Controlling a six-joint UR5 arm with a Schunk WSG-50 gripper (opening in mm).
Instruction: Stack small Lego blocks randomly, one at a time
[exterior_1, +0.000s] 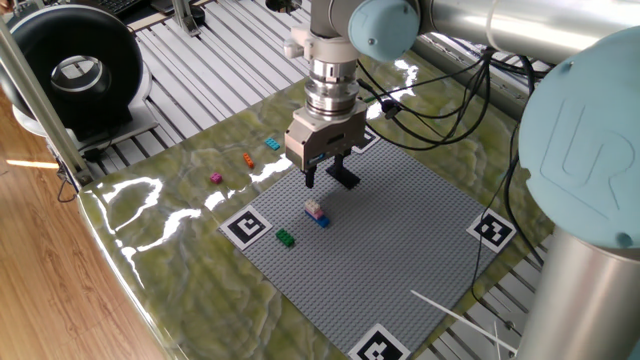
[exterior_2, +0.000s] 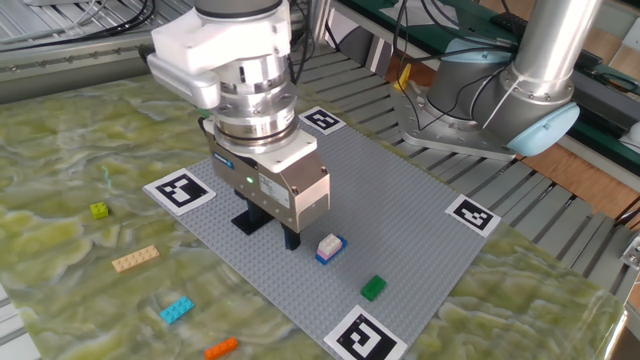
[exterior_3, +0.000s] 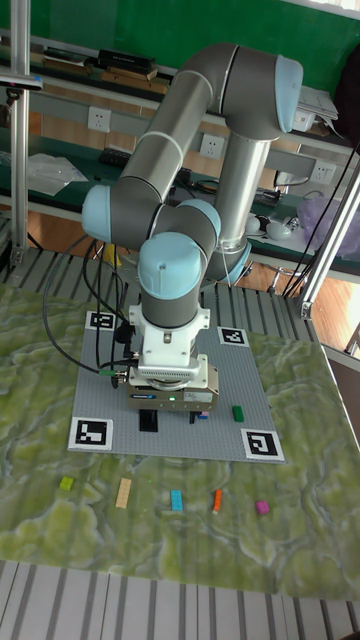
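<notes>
Tool (exterior_1: 323, 178) hangs empty with jaws parted, white-pink block (exterior_1: 316, 209) on the blue block (exterior_1: 322, 221) just beside.

claw (exterior_1: 322, 180): above dark flat plate (exterior_1: 344, 178) | white-pink block (exterior_1: 315, 209): on blue block (exterior_1: 322, 220) | green block (exterior_1: 285, 238): near marker tag (exterior_1: 247, 226)

grey baseplate (exterior_2: 400, 215), marker tags (exterior_2: 180, 190), green mat (exterior_2: 60, 140)

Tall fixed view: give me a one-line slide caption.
UR5 gripper above grey baseplate; green brick on it, five loose bricks lined on the mat.
</notes>
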